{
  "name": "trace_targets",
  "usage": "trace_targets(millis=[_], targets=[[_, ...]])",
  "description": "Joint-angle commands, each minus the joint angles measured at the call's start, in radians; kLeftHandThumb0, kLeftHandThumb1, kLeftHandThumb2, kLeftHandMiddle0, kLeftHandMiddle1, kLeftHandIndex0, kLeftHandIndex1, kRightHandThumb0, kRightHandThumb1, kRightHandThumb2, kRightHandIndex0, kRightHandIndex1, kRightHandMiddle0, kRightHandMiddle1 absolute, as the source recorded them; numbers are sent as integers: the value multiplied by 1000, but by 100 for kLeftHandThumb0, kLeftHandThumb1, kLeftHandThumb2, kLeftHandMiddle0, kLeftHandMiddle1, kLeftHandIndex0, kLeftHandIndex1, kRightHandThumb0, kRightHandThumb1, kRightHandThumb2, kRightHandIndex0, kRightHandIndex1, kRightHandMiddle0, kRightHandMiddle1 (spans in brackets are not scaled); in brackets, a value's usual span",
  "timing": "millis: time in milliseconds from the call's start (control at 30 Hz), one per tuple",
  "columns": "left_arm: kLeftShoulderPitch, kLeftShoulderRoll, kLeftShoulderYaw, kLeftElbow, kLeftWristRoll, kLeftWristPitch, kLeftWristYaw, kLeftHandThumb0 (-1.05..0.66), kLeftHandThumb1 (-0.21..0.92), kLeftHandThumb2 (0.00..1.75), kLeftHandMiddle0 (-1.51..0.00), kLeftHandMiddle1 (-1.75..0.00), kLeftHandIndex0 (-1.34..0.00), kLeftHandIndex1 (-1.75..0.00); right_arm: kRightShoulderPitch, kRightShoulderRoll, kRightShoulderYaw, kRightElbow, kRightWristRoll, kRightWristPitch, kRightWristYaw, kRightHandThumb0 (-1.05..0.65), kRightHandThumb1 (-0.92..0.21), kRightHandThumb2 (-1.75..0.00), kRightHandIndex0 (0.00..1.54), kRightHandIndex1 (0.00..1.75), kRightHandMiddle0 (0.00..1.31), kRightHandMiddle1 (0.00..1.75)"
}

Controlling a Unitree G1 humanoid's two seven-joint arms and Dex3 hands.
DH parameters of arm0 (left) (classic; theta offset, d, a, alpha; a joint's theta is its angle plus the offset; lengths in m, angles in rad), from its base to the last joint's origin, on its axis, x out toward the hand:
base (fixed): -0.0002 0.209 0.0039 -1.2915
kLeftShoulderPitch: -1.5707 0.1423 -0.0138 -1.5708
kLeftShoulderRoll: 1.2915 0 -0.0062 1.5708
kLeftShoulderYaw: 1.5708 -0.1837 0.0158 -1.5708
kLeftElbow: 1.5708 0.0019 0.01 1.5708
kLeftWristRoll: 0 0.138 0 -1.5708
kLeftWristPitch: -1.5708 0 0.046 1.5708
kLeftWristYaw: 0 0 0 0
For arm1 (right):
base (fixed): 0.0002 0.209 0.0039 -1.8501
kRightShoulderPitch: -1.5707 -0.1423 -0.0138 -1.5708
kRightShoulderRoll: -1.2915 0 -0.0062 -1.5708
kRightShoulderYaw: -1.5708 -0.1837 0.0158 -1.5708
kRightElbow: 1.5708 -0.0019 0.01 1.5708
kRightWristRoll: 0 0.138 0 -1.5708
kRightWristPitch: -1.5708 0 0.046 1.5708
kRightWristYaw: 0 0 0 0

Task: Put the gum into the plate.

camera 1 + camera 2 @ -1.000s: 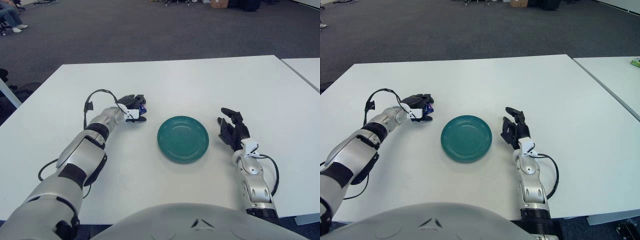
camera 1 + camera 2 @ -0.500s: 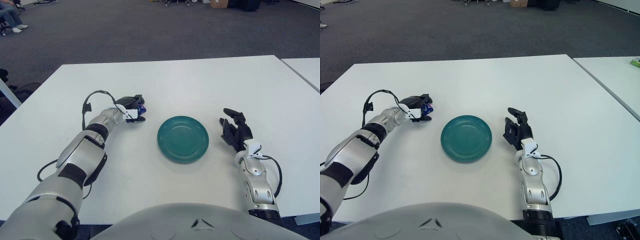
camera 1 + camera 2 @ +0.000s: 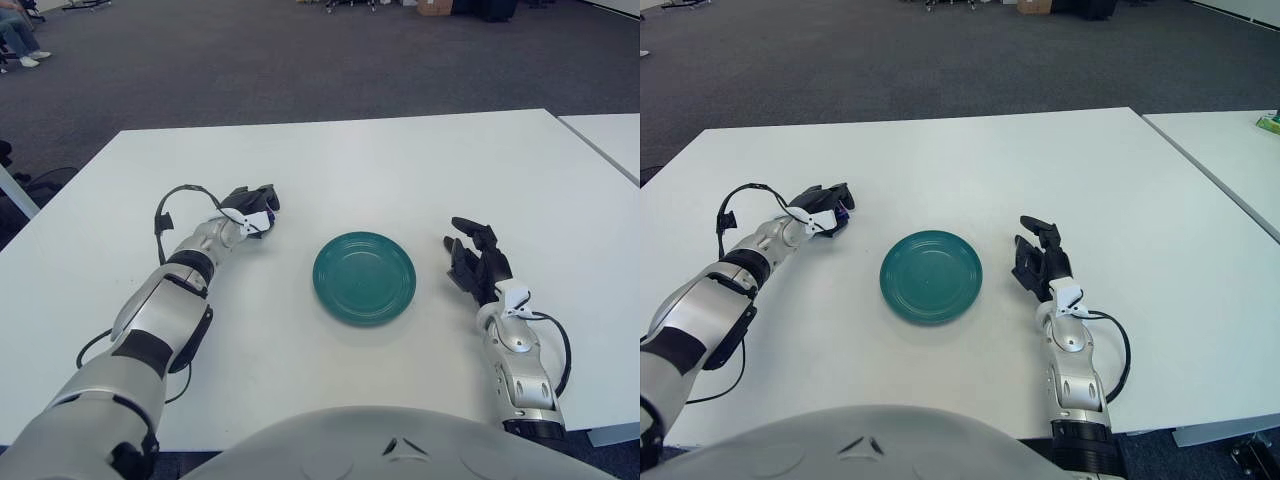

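Left eye view: left hand (image 3: 252,209) sits at about 10 o'clock from the green plate (image 3: 364,277), well apart from it, on the white table (image 3: 400,160). Fingers curled tight around something small; only a sliver of blue shows, so the gum is mostly hidden inside the grip. Right hand (image 3: 478,266) shows just beside the plate at 3 o'clock, fingers spread and relaxed, holding nothing. Plate has nothing in it.

Right eye view: same layout. A blue bit of the gum (image 3: 843,211) peeks out under the left hand's dark fingers (image 3: 830,194), so it is clamped on the gum, low near the tabletop; can't tell if it's lifted clear. Plate rim (image 3: 894,297) bare.

Step, as I judge it: grasp made, carry not yet done. Next move calls for lifting, swinging toward 4 o'clock over the plate centre, then opening the fingers low so the gum doesn't bounce out.
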Motion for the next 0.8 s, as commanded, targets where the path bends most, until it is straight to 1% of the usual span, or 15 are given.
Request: trace_targets(millis=[0, 133, 267, 467, 767], targets=[[32, 3, 16, 3, -17, -16, 6, 0, 25, 130, -68, -146, -57, -174, 15, -9, -9, 40, 2, 37, 4, -67, -92, -91, 50, 1, 2, 92], [37, 3, 30, 0, -31, -33, 13, 0, 15, 141, -77, -144, -63, -175, 10, -10, -14, 46, 7, 34, 4, -67, -92, -90, 50, 2, 3, 92], [39, 6, 34, -1, -33, -44, 25, 0, 9, 148, -81, -146, -66, -175, 4, -10, -22, 53, 14, 34, 3, -65, -92, -90, 52, 2, 3, 93], [42, 11, 33, -2, -28, -60, 55, 0, 6, 152, -84, -148, -66, -175, -3, -13, -28, 64, 20, 26, 6, -65, -92, -89, 53, 3, 5, 93], [44, 14, 31, 1, -24, -65, 77, 0, 4, 156, -85, -151, -67, -175, -8, -15, -32, 74, 21, 20, 7, -66, -92, -89, 53, 3, 5, 93]])
